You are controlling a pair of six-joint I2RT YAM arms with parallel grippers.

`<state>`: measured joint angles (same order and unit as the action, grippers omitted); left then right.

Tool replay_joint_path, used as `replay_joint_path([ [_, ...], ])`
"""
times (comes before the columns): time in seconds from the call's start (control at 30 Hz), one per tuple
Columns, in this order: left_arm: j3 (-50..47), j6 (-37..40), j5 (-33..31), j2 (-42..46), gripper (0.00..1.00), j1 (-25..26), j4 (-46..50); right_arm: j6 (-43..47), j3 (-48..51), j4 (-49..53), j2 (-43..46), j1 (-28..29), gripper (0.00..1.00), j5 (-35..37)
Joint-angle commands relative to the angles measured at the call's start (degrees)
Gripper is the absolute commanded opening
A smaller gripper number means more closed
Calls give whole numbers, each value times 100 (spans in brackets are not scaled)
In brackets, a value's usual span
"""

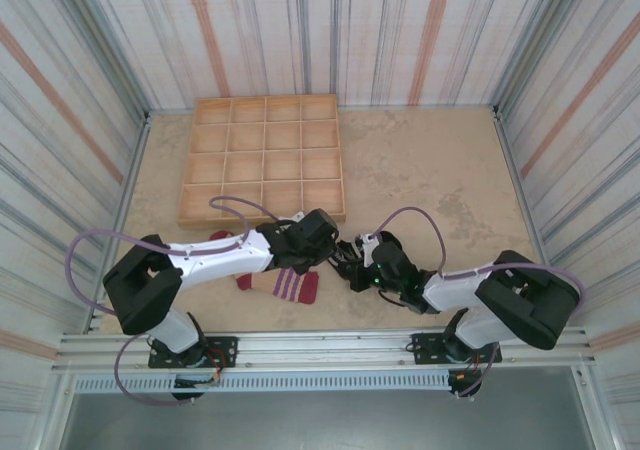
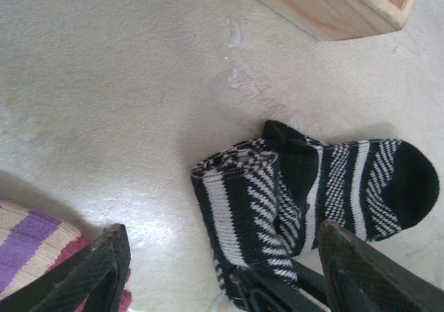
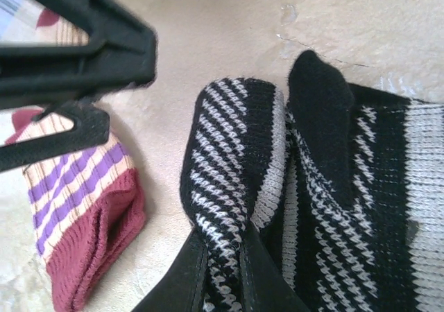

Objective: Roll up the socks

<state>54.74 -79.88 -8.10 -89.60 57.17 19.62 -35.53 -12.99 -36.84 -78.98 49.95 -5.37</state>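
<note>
Left pincer (image 2: 223, 234) jaws wide apart, gripping nothing. Black fabric sock with grey-white stripes (image 2: 326, 187) lies on the pale table (image 2: 104, 83) between and just ahead of its fingers. Cuff end is folded over into a thick partial roll; black toe lies flat. Right pincer (image 3: 225, 256) is clamped together on the rolled edge. Beige ribbed sock with dark red cuff and purple stripes (image 3: 76, 187) lies flat beside one left-pincer finger.

Lab cell: striped curtain walls (image 1: 420, 30)
</note>
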Motion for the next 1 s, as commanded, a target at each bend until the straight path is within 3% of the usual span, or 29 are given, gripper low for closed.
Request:
replay_joint_path([
  [0.0,102,138,-256,92,72,82,297,-779,161,2068,-38,-63,0,-297],
  [0.13,128,141,-329,34,70,94,296,-1193,132,2712,178,-223,0,-598],
  [0.53,352,378,-124,-257,61,84,386,-2071,469,3258,510,-1437,0,-1808],
  [0.8,414,415,9,-382,59,110,242,-2543,367,4776,1374,-1880,0,-1629],
  [0.97,500,495,380,-550,56,163,-54,-2767,455,5106,1674,-2022,0,-1465],
])
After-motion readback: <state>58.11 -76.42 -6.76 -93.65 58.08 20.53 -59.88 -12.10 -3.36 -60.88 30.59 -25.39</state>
